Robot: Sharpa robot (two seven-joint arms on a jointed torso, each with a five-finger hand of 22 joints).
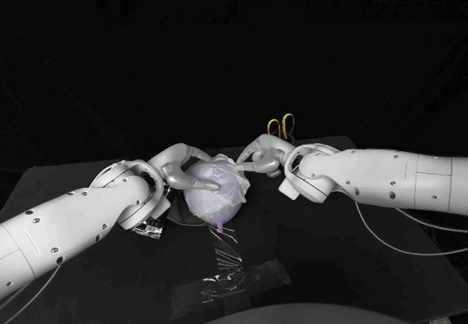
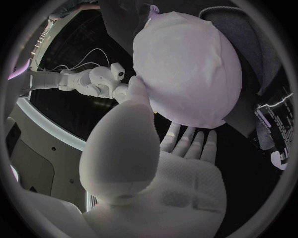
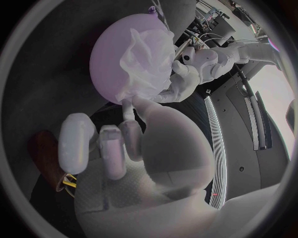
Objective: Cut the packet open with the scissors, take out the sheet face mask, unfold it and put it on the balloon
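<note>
The pale purple balloon [image 1: 217, 198] sits at the table's middle between both hands. The white sheet mask [image 1: 222, 174] lies crumpled over its upper side, and it bunches on the balloon [image 3: 114, 49] as the mask [image 3: 149, 59] in the right wrist view. My left hand [image 1: 181, 171] grips the balloon [image 2: 186, 69] from its left, thumb [image 2: 133, 94] on its side and fingers [image 2: 186, 144] on its far side. My right hand [image 1: 259, 158] reaches in from the right and pinches the mask's edge. The yellow-handled scissors [image 1: 282, 126] lie behind the right hand.
Clear tape is stuck on the table in front of the balloon. A black printed packet [image 1: 149, 229] sits under my left forearm. A cable [image 1: 401, 234] trails off the right arm across the table.
</note>
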